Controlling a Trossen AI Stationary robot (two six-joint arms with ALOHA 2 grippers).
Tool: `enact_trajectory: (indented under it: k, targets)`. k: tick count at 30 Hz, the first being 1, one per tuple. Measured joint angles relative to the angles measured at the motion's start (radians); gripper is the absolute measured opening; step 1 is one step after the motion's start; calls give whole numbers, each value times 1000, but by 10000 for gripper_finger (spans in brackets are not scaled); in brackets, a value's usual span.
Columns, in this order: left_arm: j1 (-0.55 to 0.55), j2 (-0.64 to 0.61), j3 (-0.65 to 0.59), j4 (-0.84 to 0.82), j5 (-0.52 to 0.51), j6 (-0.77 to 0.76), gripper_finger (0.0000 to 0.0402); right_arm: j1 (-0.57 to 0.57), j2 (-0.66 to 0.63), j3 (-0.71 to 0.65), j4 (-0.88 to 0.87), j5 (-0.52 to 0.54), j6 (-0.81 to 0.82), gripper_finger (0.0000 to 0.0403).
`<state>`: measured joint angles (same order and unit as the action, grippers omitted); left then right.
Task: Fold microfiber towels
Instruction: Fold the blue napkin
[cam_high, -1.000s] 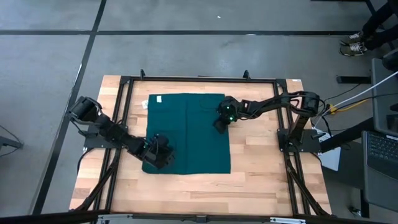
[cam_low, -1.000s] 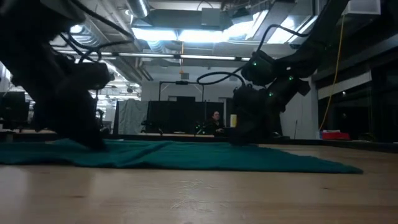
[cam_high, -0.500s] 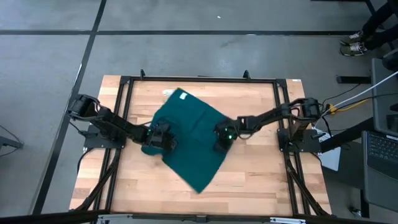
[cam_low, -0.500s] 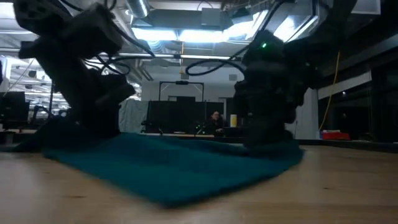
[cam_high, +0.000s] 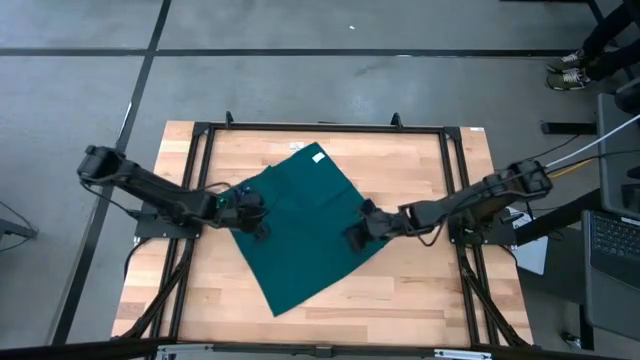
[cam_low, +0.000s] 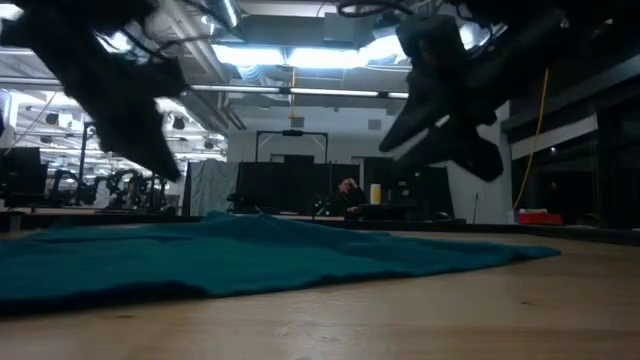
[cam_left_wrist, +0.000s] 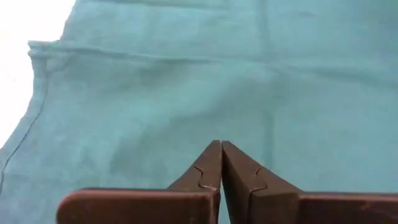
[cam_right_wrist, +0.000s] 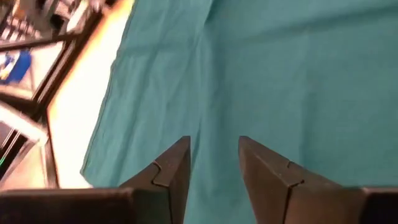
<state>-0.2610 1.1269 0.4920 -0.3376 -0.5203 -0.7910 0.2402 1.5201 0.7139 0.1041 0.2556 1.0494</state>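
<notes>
Wooden slatted worktop (cam_high: 420, 290) inside a black frame, grey floor around it, dim open office behind in the low view. One dark teal towel (cam_high: 300, 225) lies flat and unfolded on the worktop, rotated to a diamond: one corner points at the far edge of the worktop, with the white tag (cam_high: 319, 158) just beside that corner, the opposite corner points at the near edge. So the towel's long diagonal runs far-to-near, and the other two corners point out sideways at the arms. Left end effector (cam_high: 252, 212) sits at the towel's left corner, over the cloth edge; left wrist view shows its fingers (cam_left_wrist: 211, 168) pressed together with only cloth beyond the tips, nothing between them that I can make out. Right end effector (cam_high: 358, 232) sits at the towel's right corner; right wrist view shows its fingers (cam_right_wrist: 174, 165) a narrow gap apart, empty, towel surface directly below. Low view puts both clear above the cloth, not touching it. Key relation: each arm has one side corner right under it, left arm nearer the left corner, right arm nearer the right. My read: a first fold probably needs the towel squared up or both side corners pinched together; neither is gripped yet.
</notes>
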Motion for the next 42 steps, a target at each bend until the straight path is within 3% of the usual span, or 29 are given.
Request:
enact_trajectory:
  k: [2, 6, 13, 22, 25, 28, 33, 42]
  targets:
    - [-48, -35, 1, 27, 47, 51, 5, -29, -16, 2, -26, 1, -60, 143]
    - [-143, -44, 4, 167, 124, 19, 2, -118, -15, 1, -79, -150, -221, 146]
    - [-301, 136, 22, 308, -18, -273, 2, -321, 12, 2, -67, -238, -435, 135]
    - [-326, 378, 160, 303, -124, -446, 2, -544, 129, 17, 60, -462, -548, 134]
    - [-325, 417, 193, 255, -134, -477, 2, -554, 197, 85, 48, -536, -592, 136]
    - [-327, 432, 244, 166, -137, -487, 2, -552, 270, 191, -8, -546, -656, 135]
    - [-328, 431, 326, -124, -145, -553, 2, -558, 362, 337, -150, -555, -770, 124]
    - [-306, 431, 287, -260, -128, -665, 2, -561, 408, 368, -255, -561, -802, 126]
